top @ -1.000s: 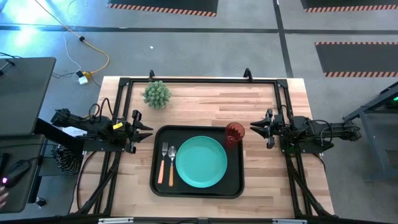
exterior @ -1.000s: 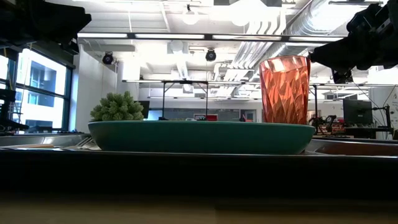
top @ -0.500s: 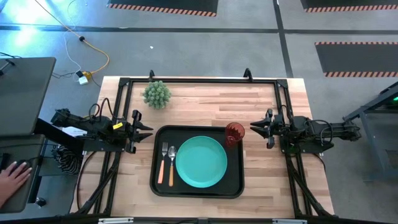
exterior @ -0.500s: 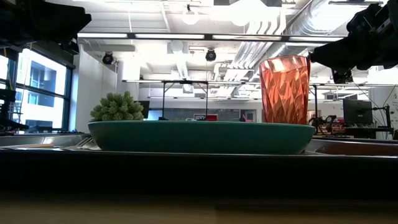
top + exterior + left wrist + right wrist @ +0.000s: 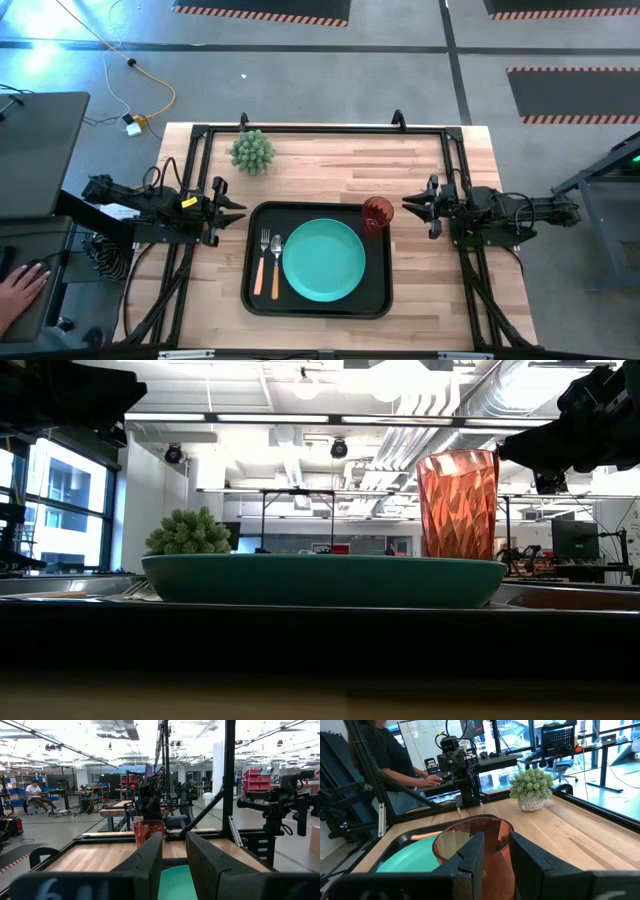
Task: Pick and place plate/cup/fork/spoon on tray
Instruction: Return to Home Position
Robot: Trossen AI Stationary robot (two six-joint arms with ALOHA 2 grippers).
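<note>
Nothing on the desk is moved since the earlier frame. Round teal plate, red tumbler, orange-handled fork and spoon are seen on the black tray. The task is apparently finished; no further move is called for. Left tool and right tool are parked beside it, jaws slightly parted, nothing held.

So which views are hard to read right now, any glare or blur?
Low view: bright ceiling lights wash out the room, translucent red-orange cup glows backlit, tray front black. Left wrist view: own dark fingers blurred up close. High view: evenly lit, round teal plate clear.
</note>
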